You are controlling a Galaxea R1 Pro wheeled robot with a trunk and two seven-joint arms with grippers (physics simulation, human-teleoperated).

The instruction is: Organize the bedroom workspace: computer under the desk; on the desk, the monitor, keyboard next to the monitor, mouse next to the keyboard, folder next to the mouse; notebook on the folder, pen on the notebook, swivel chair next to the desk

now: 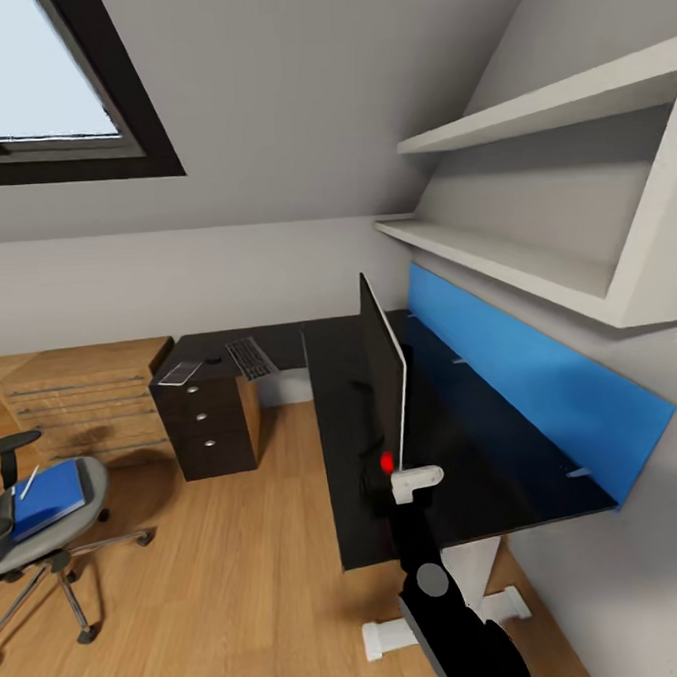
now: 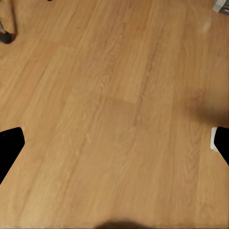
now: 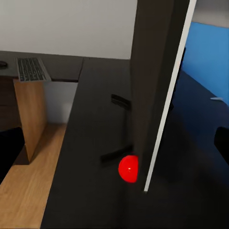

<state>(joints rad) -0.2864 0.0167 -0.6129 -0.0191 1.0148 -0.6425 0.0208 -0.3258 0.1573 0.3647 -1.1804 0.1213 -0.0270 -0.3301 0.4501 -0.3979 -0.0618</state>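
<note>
One monitor stands edge-on at the frame's centre on the desk, the right hand, opened, around its edge; a careless push could topple it.

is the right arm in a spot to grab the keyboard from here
Probably not. The right gripper sits at the near edge of the monitor, while the keyboard lies on the desk's far wing. The base would likely have to move closer.
</note>
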